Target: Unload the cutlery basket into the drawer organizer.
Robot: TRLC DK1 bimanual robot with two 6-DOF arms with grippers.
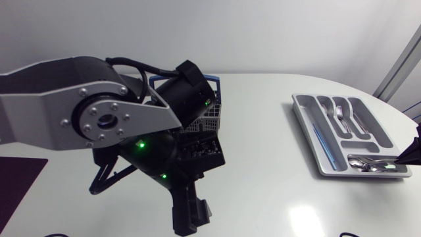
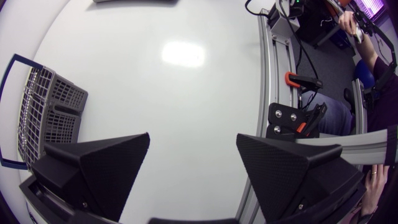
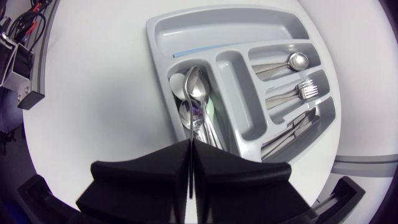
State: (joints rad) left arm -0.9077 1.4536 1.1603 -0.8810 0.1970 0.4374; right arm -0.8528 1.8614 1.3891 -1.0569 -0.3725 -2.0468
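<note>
The grey cutlery basket (image 1: 212, 113) with a blue handle stands at the table's middle, mostly hidden behind my left arm; it also shows beside my left gripper (image 2: 193, 163). That gripper (image 1: 191, 216) hangs open over bare table near the front edge, nothing between its fingers (image 2: 102, 168). The grey drawer organizer (image 1: 309, 125) lies at the right. It holds several spoons (image 3: 196, 99), a fork (image 3: 305, 92), a small spoon (image 3: 293, 61) and knives (image 3: 292, 134) in separate compartments. My right gripper (image 3: 189, 148) is shut on the handle of a piece of cutlery, just above the spoons (image 1: 368, 162), at the organizer's near end.
A thin blue item (image 3: 186, 53) lies in the organizer's long side compartment. A dark mat (image 1: 16, 181) covers the table's front left corner. White table stretches between the basket and the organizer.
</note>
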